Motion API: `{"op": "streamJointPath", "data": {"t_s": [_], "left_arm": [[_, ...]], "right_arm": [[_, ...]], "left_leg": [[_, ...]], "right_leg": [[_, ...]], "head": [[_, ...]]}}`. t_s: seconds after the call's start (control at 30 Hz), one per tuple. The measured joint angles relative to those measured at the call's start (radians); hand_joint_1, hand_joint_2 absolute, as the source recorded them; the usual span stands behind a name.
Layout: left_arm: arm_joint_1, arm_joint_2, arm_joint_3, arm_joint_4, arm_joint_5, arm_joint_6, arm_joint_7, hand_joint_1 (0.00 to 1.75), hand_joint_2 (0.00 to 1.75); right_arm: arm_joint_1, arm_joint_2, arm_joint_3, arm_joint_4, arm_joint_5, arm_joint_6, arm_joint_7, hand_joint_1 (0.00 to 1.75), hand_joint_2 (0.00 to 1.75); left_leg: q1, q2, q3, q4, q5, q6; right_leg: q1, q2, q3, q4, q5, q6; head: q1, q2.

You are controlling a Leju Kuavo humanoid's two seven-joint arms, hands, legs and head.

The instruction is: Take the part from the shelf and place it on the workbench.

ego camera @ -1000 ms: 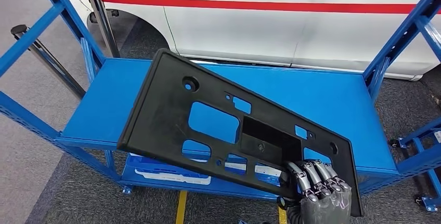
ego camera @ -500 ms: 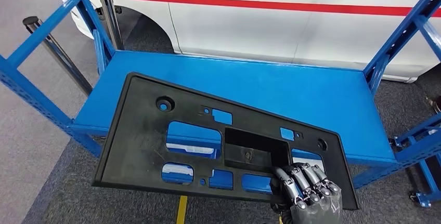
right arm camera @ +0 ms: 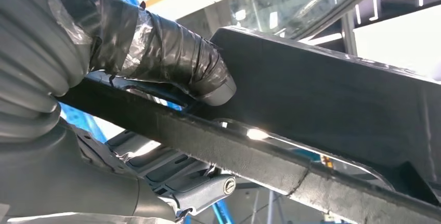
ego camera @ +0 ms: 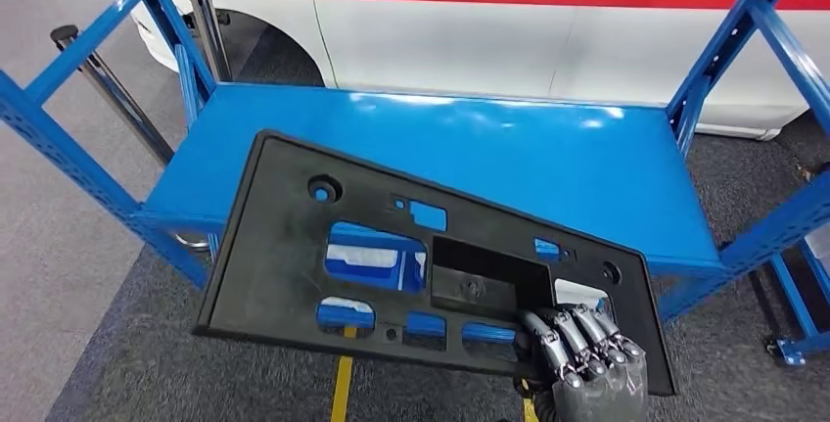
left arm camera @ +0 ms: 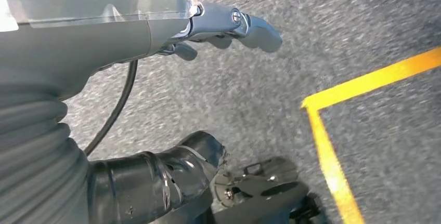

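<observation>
The part is a large flat black plastic panel (ego camera: 294,246) with several cut-outs, held tilted in the air in front of the blue shelf (ego camera: 548,167). My right hand (ego camera: 587,358) grips its near right corner, fingers curled over the top face. In the right wrist view the thumb (right arm camera: 208,78) presses the panel's underside (right arm camera: 333,99) while the fingers clamp from the other side. My left hand (left arm camera: 229,26) hangs over the grey floor, fingers loosely extended, holding nothing.
The blue shelf's top board is bare, framed by blue uprights (ego camera: 724,50) on both sides. A white car (ego camera: 509,21) with a red stripe stands right behind it. Metal posts (ego camera: 108,84) stand at the left. Yellow floor tape (ego camera: 341,398) runs below the panel.
The panel has stayed in the air about where it was, its left end swinging down from the steeper tilt. The view also shifted slightly. My right hand keeps its grip.
</observation>
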Motion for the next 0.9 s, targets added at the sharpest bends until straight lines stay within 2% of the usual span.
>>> {"op": "streamJointPath", "data": {"t_s": [0.07,0.1,0.13,0.17,0.2,0.23,0.27,0.3,0.33,0.37,0.43,0.47,0.5,0.57,0.6,0.63,0.67,0.7,0.73,0.77,0.8,0.83,0.87,0.9], "left_arm": [[0.0,0.0,0.001,0.0,0.0,0.0,0.0,0.0,1.75],[0.001,0.0,0.001,0.0,0.0,0.0,0.0,0.0,1.75],[0.0,0.0,0.001,0.0,-0.001,0.0,0.0,0.0,1.75],[0.0,0.0,0.001,0.0,-0.001,0.0,0.0,0.0,1.75],[0.0,0.0,0.001,0.0,-0.001,0.0,0.0,0.0,1.75],[0.0,0.0,0.002,0.0,-0.001,0.0,0.0,0.0,1.75],[-0.002,0.0,0.002,0.0,-0.001,0.0,0.0,0.0,1.75],[-0.003,0.0,0.002,0.0,-0.001,0.0,-0.001,0.0,1.75],[-0.004,0.0,0.002,0.0,-0.001,0.0,-0.002,0.0,1.75],[-0.006,0.0,0.002,0.0,-0.001,0.0,-0.003,0.0,1.75],[-0.006,0.0,0.002,0.0,-0.002,0.0,-0.005,0.0,1.75],[-0.006,0.0,0.002,0.0,-0.002,0.0,-0.005,0.0,1.75],[-0.006,0.0,0.002,0.0,-0.002,0.0,-0.005,0.0,1.75],[-0.006,0.0,0.002,0.0,-0.002,0.0,-0.005,0.0,1.75],[-0.006,0.0,0.002,0.0,-0.002,0.0,-0.005,0.0,1.75],[-0.006,0.0,0.002,0.0,-0.002,0.0,-0.005,0.0,1.75],[-0.006,0.0,0.002,0.0,-0.002,0.0,-0.005,0.0,1.75],[-0.006,0.0,0.002,0.0,-0.002,0.0,-0.005,0.0,1.75],[-0.006,0.0,0.002,0.0,-0.002,0.0,-0.005,0.0,1.75],[-0.006,0.0,0.002,0.0,-0.002,0.001,-0.005,0.0,1.75],[-0.006,0.0,0.002,0.0,-0.002,0.003,-0.005,0.0,1.75],[-0.006,0.0,0.002,0.0,-0.002,0.004,-0.006,0.0,1.75],[-0.005,0.0,0.002,0.0,-0.002,0.006,-0.006,0.0,1.75],[-0.005,0.0,0.002,0.0,-0.002,0.007,-0.007,0.0,1.75]], "right_arm": [[0.001,0.01,-0.006,0.002,-0.004,0.0,-0.009,1.75,1.75],[0.002,0.013,-0.009,0.003,-0.005,0.0,-0.012,1.75,1.75],[0.002,0.015,-0.012,0.005,-0.007,0.0,-0.014,1.75,1.75],[0.003,0.016,-0.015,0.007,-0.007,0.0,-0.015,1.75,1.75],[0.003,0.018,-0.018,0.008,-0.008,0.0,-0.016,1.75,1.75],[0.004,0.019,-0.02,0.01,-0.008,0.0,-0.016,1.75,1.75],[0.005,0.021,-0.021,0.011,-0.009,0.0,-0.018,1.75,1.75],[0.005,0.023,-0.023,0.011,-0.011,0.0,-0.021,1.75,1.75],[0.006,0.025,-0.024,0.011,-0.014,0.0,-0.026,1.75,1.75],[0.006,0.028,-0.026,0.012,-0.017,0.0,-0.032,1.75,1.75],[0.008,0.034,-0.032,0.014,-0.023,0.0,-0.045,1.75,1.75],[0.01,0.036,-0.035,0.015,-0.026,0.0,-0.051,1.75,1.75],[0.012,0.038,-0.039,0.017,-0.031,0.0,-0.058,1.75,1.75],[0.016,0.041,-0.049,0.022,-0.043,0.0,-0.078,1.75,1.75],[0.018,0.044,-0.056,0.025,-0.049,0.0,-0.09,1.75,1.75],[0.02,0.048,-0.062,0.028,-0.054,0.0,-0.101,1.75,1.75],[0.022,0.052,-0.067,0.032,-0.059,0.0,-0.111,1.75,1.75],[0.024,0.056,-0.072,0.035,-0.063,0.0,-0.12,1.75,1.75],[0.025,0.061,-0.077,0.037,-0.068,0.0,-0.131,1.75,1.75],[0.026,0.066,-0.082,0.039,-0.073,0.0,-0.144,1.75,1.75],[0.027,0.073,-0.088,0.041,-0.079,0.0,-0.158,1.75,1.75],[0.028,0.081,-0.093,0.043,-0.084,0.0,-0.171,1.75,1.75],[0.029,0.088,-0.098,0.044,-0.089,0.0,-0.181,1.75,1.75],[0.031,0.094,-0.102,0.045,-0.092,0.0,-0.188,1.75,1.75]], "left_leg": [[0.004,-0.001,-0.03,0.107,-0.098,-0.007],[0.006,-0.001,-0.04,0.164,-0.131,-0.01],[0.007,-0.001,-0.04,0.204,-0.141,-0.011],[0.007,-0.001,-0.025,0.215,-0.128,-0.01],[0.007,-0.001,0.007,0.188,-0.098,-0.009],[0.007,-0.001,0.053,0.133,-0.068,-0.006],[0.006,-0.001,0.107,0.058,-0.055,-0.003],[0.005,-0.002,0.156,-0.018,-0.056,0.001],[0.002,-0.003,0.189,-0.072,-0.064,0.005],[-0.001,-0.003,0.204,-0.103,-0.072,0.008],[-0.002,-0.001,0.199,-0.117,-0.055,0.018],[-0.001,0.002,0.19,-0.122,-0.041,0.025],[0.001,0.005,0.178,-0.126,-0.026,0.033],[0.0,0.009,0.148,-0.127,0.001,0.044],[-0.001,0.011,0.131,-0.125,0.013,0.046],[-0.002,0.012,0.114,-0.122,0.025,0.045],[-0.002,0.013,0.095,-0.118,0.037,0.043],[-0.002,0.013,0.076,-0.111,0.047,0.04],[-0.002,0.013,0.056,-0.101,0.055,0.037],[-0.002,0.013,0.037,-0.09,0.062,0.033],[-0.003,0.012,0.023,-0.077,0.067,0.028],[-0.004,0.012,0.013,-0.067,0.072,0.023],[-0.004,0.011,0.007,-0.061,0.077,0.017],[-0.003,0.011,0.004,-0.059,0.084,0.011]], "right_leg": [[0.002,-0.002,-0.028,0.0,0.022,-0.009],[0.003,-0.002,-0.043,0.001,0.033,-0.01],[0.004,-0.003,-0.058,0.002,0.044,-0.009],[0.004,-0.003,-0.074,0.004,0.056,-0.009],[0.005,-0.004,-0.088,0.006,0.066,-0.007],[0.005,-0.003,-0.101,0.009,0.077,-0.006],[0.005,-0.003,-0.112,0.011,0.086,-0.003],[0.006,-0.003,-0.12,0.013,0.095,0.001],[0.005,-0.004,-0.122,0.012,0.105,0.006],[0.005,-0.005,-0.123,0.009,0.115,0.012],[0.003,-0.006,-0.123,0.0,0.132,0.024],[0.002,-0.004,-0.128,0.006,0.119,0.029],[0.002,-0.002,-0.137,0.028,0.085,0.032],[0.0,0.0,-0.159,0.127,-0.025,0.037],[-0.001,0.001,-0.168,0.191,-0.066,0.039],[-0.002,0.001,-0.17,0.246,-0.08,0.042],[-0.003,0.001,-0.163,0.277,-0.068,0.045],[-0.005,0.0,-0.141,0.278,-0.038,0.046],[-0.008,0.0,-0.101,0.243,-0.009,0.047],[-0.011,0.001,-0.049,0.179,-0.001,0.047],[-0.011,0.002,0.007,0.104,-0.013,0.046],[-0.009,0.002,0.047,0.043,-0.034,0.042],[-0.005,0.003,0.069,0.004,-0.053,0.036],[0.0,0.003,0.075,-0.012,-0.058,0.028]], "head": [[-0.001,0.0],[-0.001,0.0],[-0.001,0.0],[-0.001,0.0],[-0.001,0.0],[-0.001,0.0],[-0.001,0.0],[-0.001,0.0],[-0.001,0.0],[-0.001,0.0],[-0.002,0.0],[-0.002,0.0],[-0.001,0.0],[0.001,0.0],[0.001,0.0],[0.001,0.0],[0.001,0.0],[0.001,0.0],[0.001,0.0],[0.001,0.0],[0.001,0.0],[0.0,0.0],[0.0,0.0],[0.0,0.0]]}}
